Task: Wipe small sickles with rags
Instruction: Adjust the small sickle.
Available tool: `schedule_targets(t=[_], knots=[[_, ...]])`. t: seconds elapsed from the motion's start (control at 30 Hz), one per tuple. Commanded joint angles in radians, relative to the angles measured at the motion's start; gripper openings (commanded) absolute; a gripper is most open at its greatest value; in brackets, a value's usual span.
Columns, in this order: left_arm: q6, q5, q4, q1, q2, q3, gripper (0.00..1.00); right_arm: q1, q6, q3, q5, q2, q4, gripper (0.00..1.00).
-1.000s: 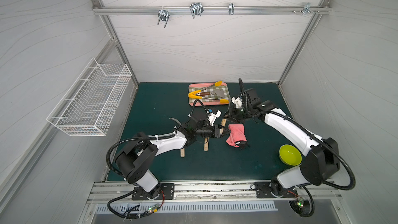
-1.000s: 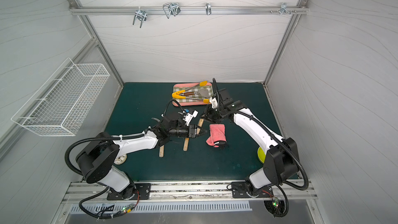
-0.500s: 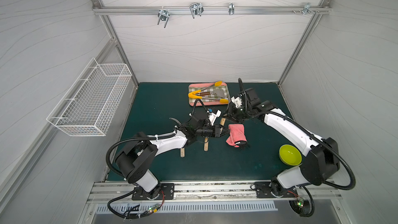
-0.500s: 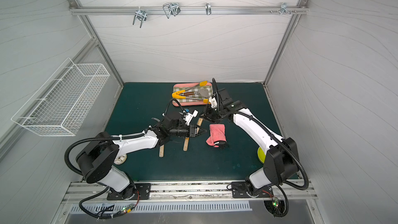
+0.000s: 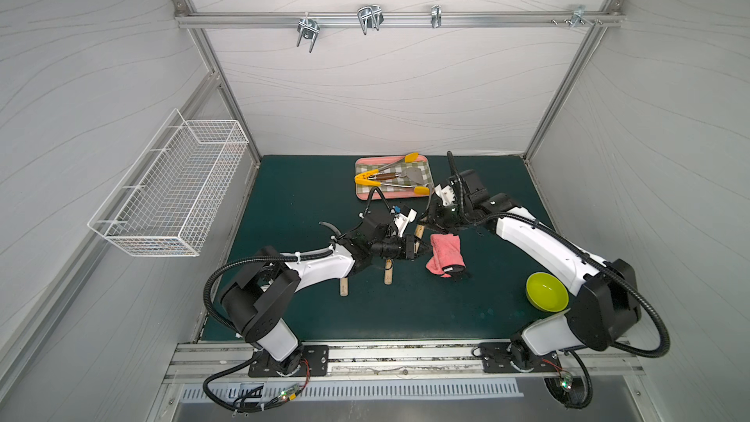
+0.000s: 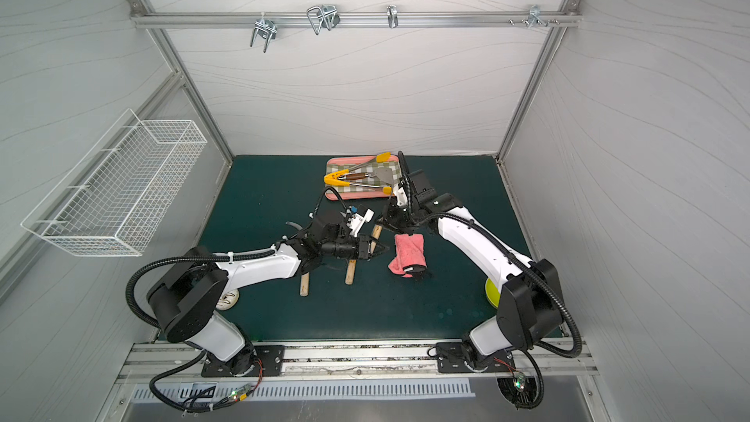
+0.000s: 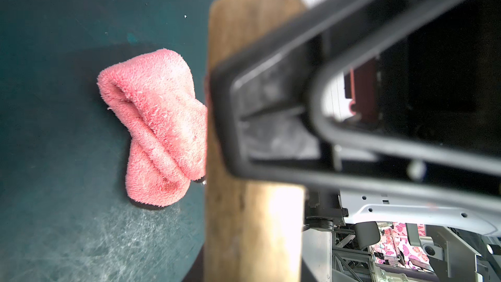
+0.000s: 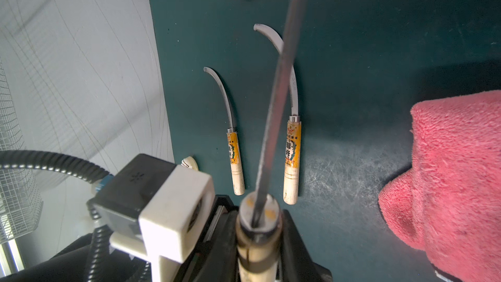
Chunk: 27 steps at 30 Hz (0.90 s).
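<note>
The left hand (image 5: 420,248) has just been closed on the handle of the sickle (image 5: 419,232), just beside the rag (image 5: 445,254) lying on the counter (image 5: 308,196). The right hand (image 5: 431,222) is clamped there too, so a handover is judged underway. The blades of the two other sickles (image 8: 235,155) are shown only by the right wrist view.

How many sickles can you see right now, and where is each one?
3. Two lie side by side on the mat: the wall-side sickle and the middle sickle. The held sickle is gripped by its handle above them. None seems hidden.
</note>
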Motion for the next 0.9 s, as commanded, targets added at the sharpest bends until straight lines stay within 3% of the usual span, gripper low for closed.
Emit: schedule_targets(t=[0.0,0.17,0.33,0.6,0.87], knots=[[0.008,-0.01,0.122,-0.006,0.003,0.057,0.0,0.026,0.01,-0.019,-0.006,-0.024,-0.01,0.14],[0.006,-0.014,0.14,0.0,-0.009,0.028,0.0,0.019,-0.06,0.006,0.021,-0.038,-0.059,0.38],[-0.022,-0.004,0.166,0.037,-0.027,-0.017,0.0,0.003,-0.147,0.053,0.085,-0.066,-0.167,0.51],[-0.131,0.068,0.336,0.113,-0.034,-0.134,0.0,-0.111,-0.288,0.037,0.106,-0.13,-0.318,0.56],[-0.185,0.108,0.418,0.118,-0.049,-0.174,0.0,-0.119,-0.436,0.086,0.212,0.032,-0.444,0.6]])
